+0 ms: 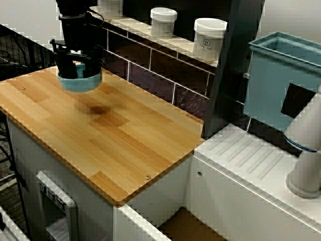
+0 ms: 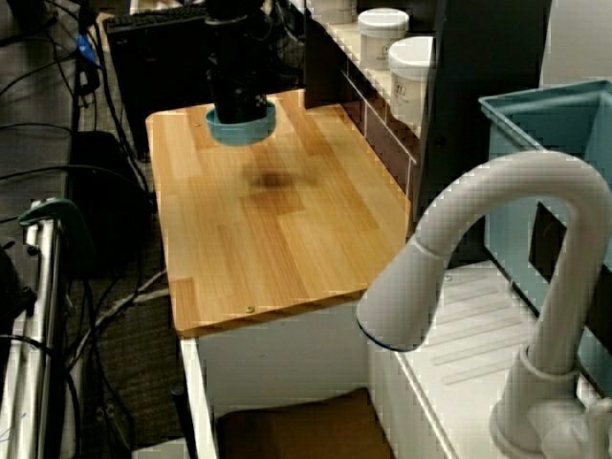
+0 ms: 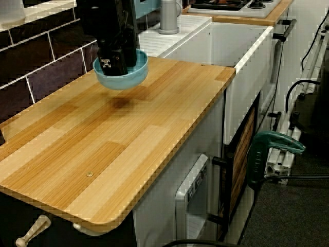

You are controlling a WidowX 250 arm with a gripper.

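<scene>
A light blue bowl (image 1: 80, 82) hangs a little above the wooden counter (image 1: 115, 135), near its far-left corner, and casts a dark shadow on the wood below. My black gripper (image 1: 75, 65) comes down from above, holding the bowl with its fingers partly inside it. The view over the faucet shows the same bowl (image 2: 241, 130) under the gripper (image 2: 239, 105) at the counter's far end. In the view along the counter, the bowl (image 3: 123, 78) floats above the board and the gripper (image 3: 115, 64) hides its back rim.
Three white jars (image 1: 163, 22) (image 1: 209, 39) stand on the ledge above the dark tiled wall (image 1: 150, 65). A teal bin (image 1: 281, 85), a ribbed white drainboard (image 1: 251, 160) and a white faucet (image 2: 497, 258) lie right of the counter. A green clamp (image 3: 272, 149) hangs beside the cabinet.
</scene>
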